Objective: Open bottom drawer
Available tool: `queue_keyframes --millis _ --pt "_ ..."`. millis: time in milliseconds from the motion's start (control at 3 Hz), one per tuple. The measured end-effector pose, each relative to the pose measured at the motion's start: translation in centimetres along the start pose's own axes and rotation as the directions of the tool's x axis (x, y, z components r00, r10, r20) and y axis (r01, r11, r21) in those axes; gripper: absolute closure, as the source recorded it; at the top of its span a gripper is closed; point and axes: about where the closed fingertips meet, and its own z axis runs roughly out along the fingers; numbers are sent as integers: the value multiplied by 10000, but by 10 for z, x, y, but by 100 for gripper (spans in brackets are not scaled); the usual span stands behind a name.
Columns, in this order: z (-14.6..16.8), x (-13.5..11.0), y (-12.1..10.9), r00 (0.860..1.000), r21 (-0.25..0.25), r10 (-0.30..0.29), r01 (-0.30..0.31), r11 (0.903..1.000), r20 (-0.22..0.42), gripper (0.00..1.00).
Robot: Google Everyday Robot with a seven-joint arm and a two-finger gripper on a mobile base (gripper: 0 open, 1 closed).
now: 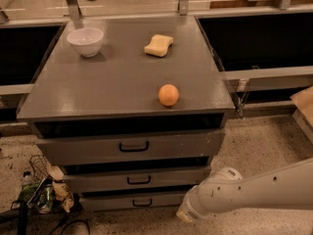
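Camera view looks down on a grey cabinet (112, 82) with three drawers stacked at its near face. The bottom drawer (117, 201) is the lowest and thinnest front, sitting just above the speckled floor, and its small black loop handle (142, 202) is bare. Its right end is hidden behind the tip of the white robot arm (259, 192), which reaches in from the right edge, where the rest of it is cut off. The gripper (187, 213) lies at that tip, low and near, just right of the bottom drawer's handle; whether it is spread or pressed together cannot be told, nor whether it touches the drawer front. Above are the middle drawer (171, 176) and the tall top drawer (186, 143). On the cabinet top stand a white bowl (85, 41) at far left, a yellow sponge (158, 45) far centre, and an orange (168, 95) nearer the right. A wire basket (36, 165) of hard-to-read clutter sits on the floor at left.
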Motion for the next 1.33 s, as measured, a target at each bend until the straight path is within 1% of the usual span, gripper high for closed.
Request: queue_keyframes --millis 333,667,1000,1333 --pt "36 11 -13 9971 -76 716 -714 9974 255 100" --pt "55 7 -19 9965 -136 771 -767 9970 335 100" --pt "87 -4 -26 9981 -233 443 -433 9988 425 100" --pt "90 -6 -26 9985 -250 363 -353 9991 414 100"
